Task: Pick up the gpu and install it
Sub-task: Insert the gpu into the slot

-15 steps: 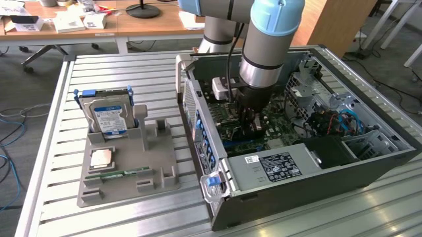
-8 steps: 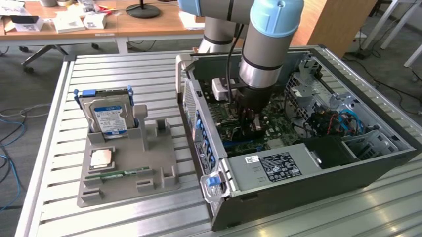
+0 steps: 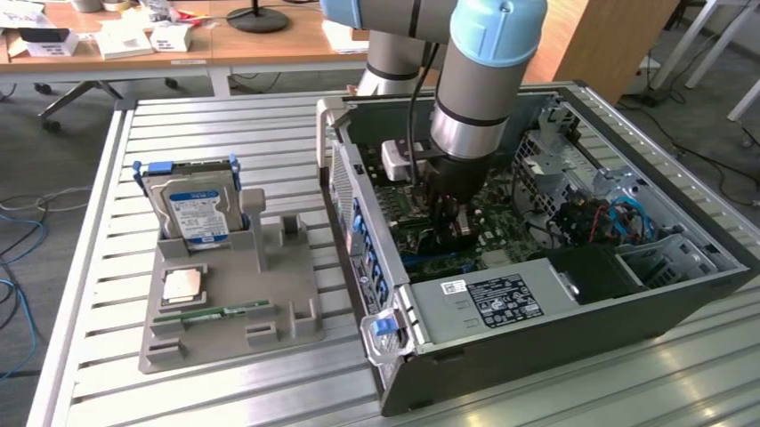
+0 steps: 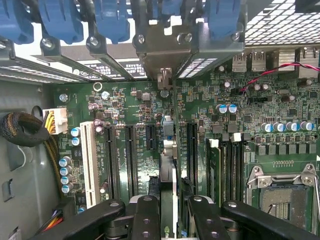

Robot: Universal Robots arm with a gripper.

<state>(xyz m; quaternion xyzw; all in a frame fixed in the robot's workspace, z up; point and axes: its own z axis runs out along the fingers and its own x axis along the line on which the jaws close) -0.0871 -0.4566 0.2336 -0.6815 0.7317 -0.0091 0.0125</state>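
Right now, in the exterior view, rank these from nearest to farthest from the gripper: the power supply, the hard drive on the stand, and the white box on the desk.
From the gripper, down inside the open case:
1. Power supply: inside the case, just in front of the gripper.
2. Hard drive: upright on the grey stand, toward the exterior view's left.
3. White box: on the wooden desk in the background.

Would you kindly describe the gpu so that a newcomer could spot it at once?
Look inside the open computer case, under the gripper. The gpu stands edge-on between the gripper's black fingers over the green motherboard. Unlike the empty black slots beside it, it is a thin upright card.
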